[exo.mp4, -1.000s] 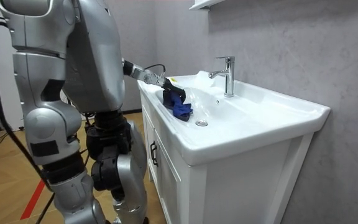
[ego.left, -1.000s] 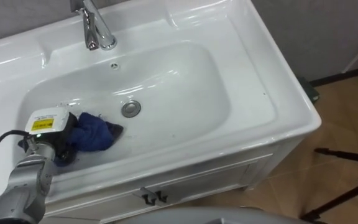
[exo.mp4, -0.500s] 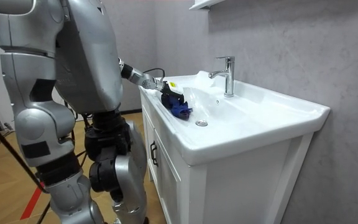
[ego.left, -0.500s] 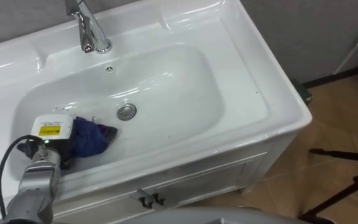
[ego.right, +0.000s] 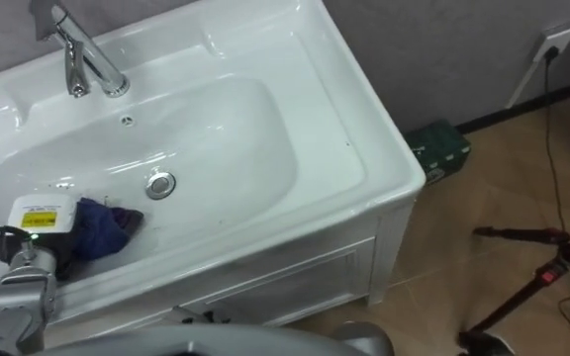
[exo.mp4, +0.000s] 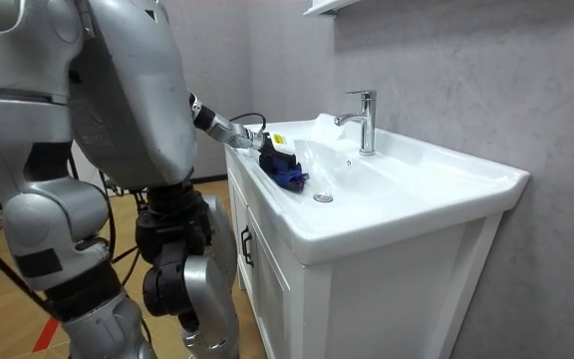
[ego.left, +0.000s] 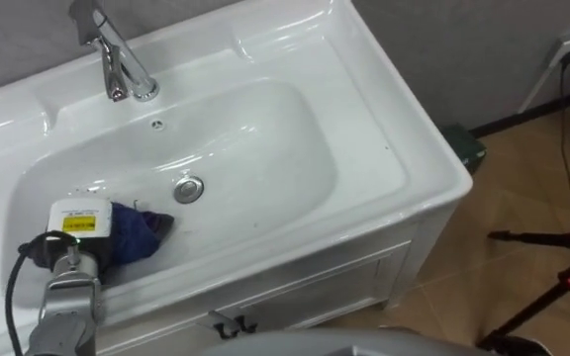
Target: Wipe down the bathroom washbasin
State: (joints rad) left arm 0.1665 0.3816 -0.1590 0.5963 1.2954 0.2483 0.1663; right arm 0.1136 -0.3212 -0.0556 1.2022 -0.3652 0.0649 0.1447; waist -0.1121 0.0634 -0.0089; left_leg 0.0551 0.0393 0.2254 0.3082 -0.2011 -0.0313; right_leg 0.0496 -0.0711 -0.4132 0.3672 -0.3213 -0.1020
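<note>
The white basin (ego.left: 265, 129) has a chrome faucet (ego.left: 112, 59) at its back and a round drain (ego.left: 188, 188) in its floor. A crumpled blue cloth (ego.left: 132, 232) lies on the basin floor, just left of the drain and toward the near wall. My left hand (ego.left: 79, 222) sits on the cloth's left end, with dark fingers curled into it. From the room view, the left hand (exo.mp4: 270, 147) reaches over the basin's near rim and the blue cloth (exo.mp4: 289, 177) bunches under it. I stand at the basin's front.
Under the basin is a white cabinet with dark door handles (ego.left: 228, 321). On the wooden floor to the right are a green box (ego.left: 463, 148) by the wall and black tripod legs (ego.left: 552, 267). A wall socket (ego.left: 567, 47) has a cable plugged in.
The whole eye picture has slid left, so the camera has turned. My left hand and the cloth have stayed in about the same place in the basin. In the room view my torso has turned.
</note>
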